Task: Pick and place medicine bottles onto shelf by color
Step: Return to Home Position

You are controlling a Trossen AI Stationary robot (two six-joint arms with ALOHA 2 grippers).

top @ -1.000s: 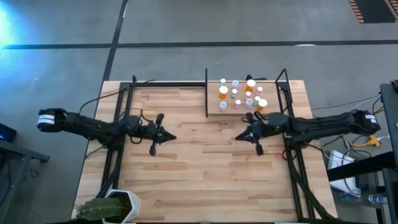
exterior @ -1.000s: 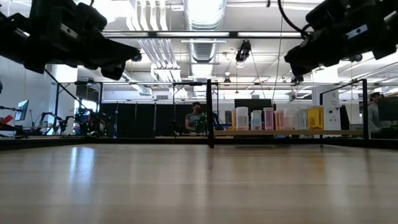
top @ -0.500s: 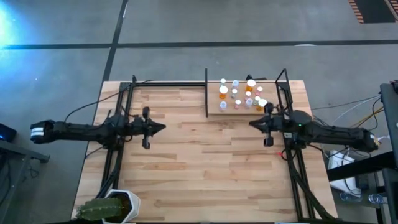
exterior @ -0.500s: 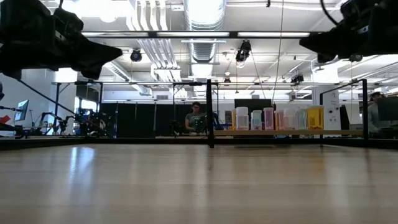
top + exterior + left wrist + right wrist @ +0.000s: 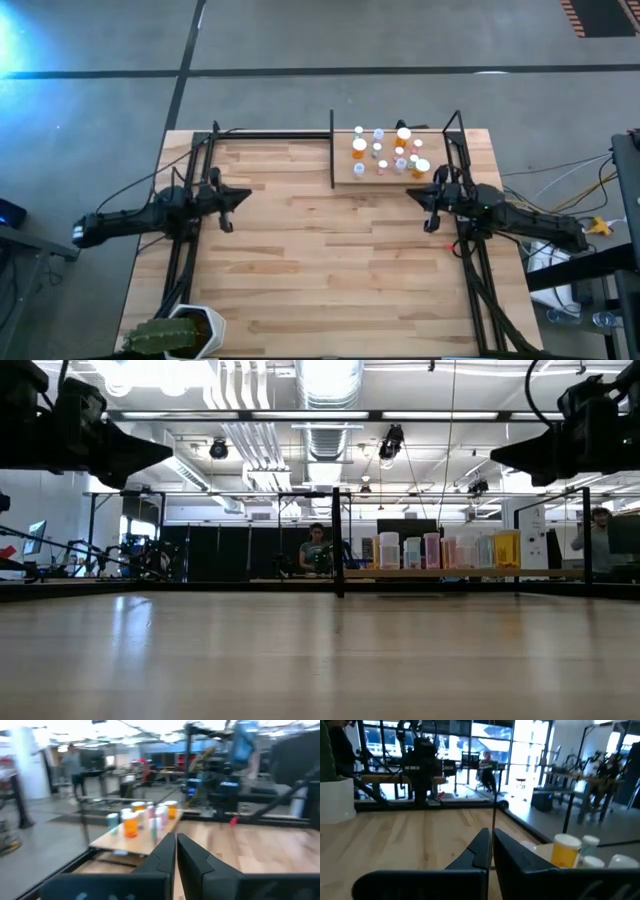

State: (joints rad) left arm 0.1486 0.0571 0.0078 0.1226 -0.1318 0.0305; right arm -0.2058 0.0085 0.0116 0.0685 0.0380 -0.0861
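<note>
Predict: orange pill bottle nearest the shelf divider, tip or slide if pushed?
Orange pill bottle stands upright, taller than wide, so it probably tips before sliding. Round body: likely rolls once down. Neighbouring bottles stand close, so a push may topple them too.

From above, the bottles on the shelf, just beside the right gripper, are small but distinct enough to count and to tell orange from pale. Well ahead of the left gripper, in its wrist view, they smear together. The right wrist view cuts off the bottles nearest that gripper's tips, and the low view crops both grippers behind their tips.
</note>
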